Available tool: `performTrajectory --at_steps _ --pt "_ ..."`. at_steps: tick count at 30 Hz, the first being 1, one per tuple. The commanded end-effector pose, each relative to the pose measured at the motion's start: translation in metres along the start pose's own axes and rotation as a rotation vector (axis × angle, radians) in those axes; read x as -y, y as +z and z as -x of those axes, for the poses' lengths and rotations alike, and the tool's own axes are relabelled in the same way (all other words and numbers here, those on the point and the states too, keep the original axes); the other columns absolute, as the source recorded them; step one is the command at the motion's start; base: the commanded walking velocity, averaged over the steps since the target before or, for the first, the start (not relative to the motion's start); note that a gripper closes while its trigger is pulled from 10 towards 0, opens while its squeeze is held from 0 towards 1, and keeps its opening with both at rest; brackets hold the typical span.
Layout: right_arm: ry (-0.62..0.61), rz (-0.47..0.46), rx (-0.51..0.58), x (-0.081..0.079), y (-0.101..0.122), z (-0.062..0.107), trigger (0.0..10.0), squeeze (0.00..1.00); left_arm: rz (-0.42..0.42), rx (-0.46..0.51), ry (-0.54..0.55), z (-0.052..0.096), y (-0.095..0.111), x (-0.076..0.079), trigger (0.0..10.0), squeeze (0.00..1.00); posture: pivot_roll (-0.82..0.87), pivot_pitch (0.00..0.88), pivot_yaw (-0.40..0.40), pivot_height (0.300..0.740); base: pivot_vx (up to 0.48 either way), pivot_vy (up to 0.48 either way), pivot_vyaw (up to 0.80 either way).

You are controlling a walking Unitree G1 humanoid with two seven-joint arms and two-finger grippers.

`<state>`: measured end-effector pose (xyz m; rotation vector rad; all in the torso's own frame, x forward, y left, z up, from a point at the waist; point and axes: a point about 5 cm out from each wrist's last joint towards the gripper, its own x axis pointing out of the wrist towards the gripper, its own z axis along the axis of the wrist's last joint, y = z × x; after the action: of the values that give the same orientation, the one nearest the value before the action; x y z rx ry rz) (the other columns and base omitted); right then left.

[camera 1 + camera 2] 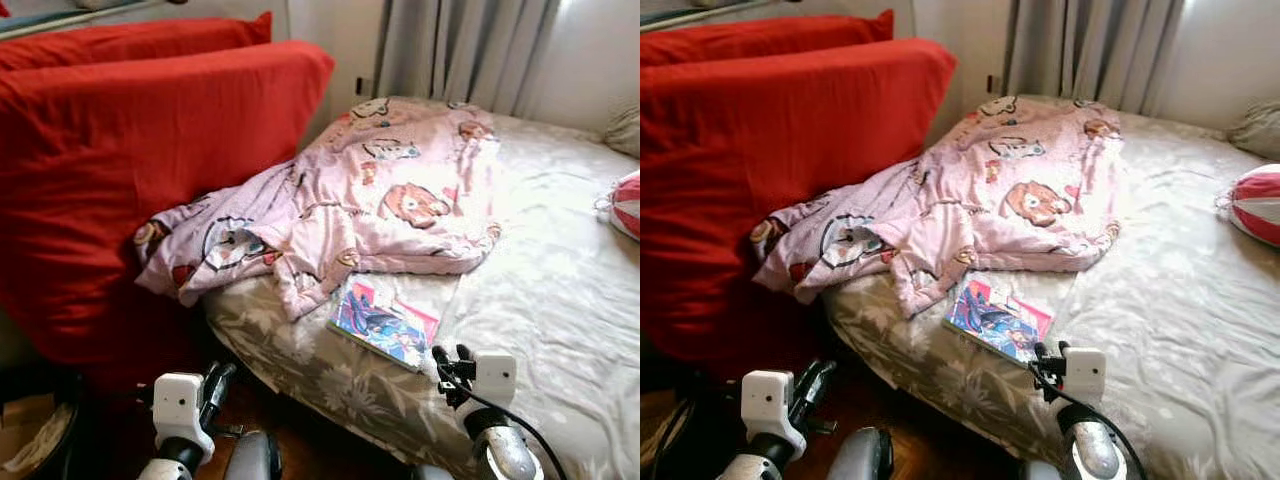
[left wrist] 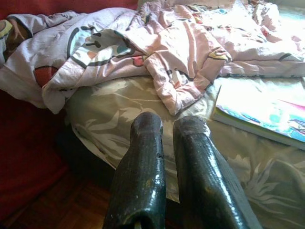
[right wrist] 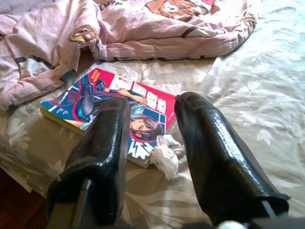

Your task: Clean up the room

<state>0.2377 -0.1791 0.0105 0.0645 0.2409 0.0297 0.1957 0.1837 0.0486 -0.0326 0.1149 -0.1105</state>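
Bed (image 1: 560, 280) | book (image 3: 114, 109) in front of blanket (image 1: 380, 190) | right tool (image 3: 152, 129) wide | left tool (image 2: 169, 157) narrow

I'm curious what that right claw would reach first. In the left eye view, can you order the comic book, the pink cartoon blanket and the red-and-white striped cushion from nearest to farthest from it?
From the right gripper, at the bed's near edge:
1. Colourful glossy comic book, just ahead to its left on the bedsheet.
2. Pink cartoon-print blanket, crumpled beyond the book.
3. Red-and-white striped cushion, far off at the bed's right edge.
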Motion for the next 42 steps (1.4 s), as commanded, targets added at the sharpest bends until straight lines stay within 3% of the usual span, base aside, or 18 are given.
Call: performTrajectory --at_steps 1,20,24,42 --pt "-0.009 0.002 0.008 0.0013 0.0021 -0.0011 10.0 0.00 0.013 -0.005 -0.003 0.0007 0.0002 0.0005 10.0 0.00 0.09 0.000 0.013 0.612 0.000 0.000 0.00" --pt "0.008 0.022 -0.022 -0.0017 -0.0005 -0.0031 10.0 0.00 0.011 -0.007 -0.002 0.0009 0.0002 0.0001 10.0 0.00 0.10 0.000 0.015 0.608 0.000 0.000 0.00" --pt "0.013 0.021 0.000 -0.0024 0.0008 -0.0027 10.0 0.00 0.010 -0.008 -0.002 0.0009 0.0000 0.0001 10.0 0.00 0.10 0.000 0.015 0.578 0.000 0.000 0.00" --pt "0.044 0.022 -0.003 -0.0060 -0.0011 -0.0013 10.0 0.00 0.010 -0.011 -0.005 0.0006 0.0000 -0.0001 10.0 0.00 0.10 0.000 0.016 0.578 0.000 0.000 0.00"
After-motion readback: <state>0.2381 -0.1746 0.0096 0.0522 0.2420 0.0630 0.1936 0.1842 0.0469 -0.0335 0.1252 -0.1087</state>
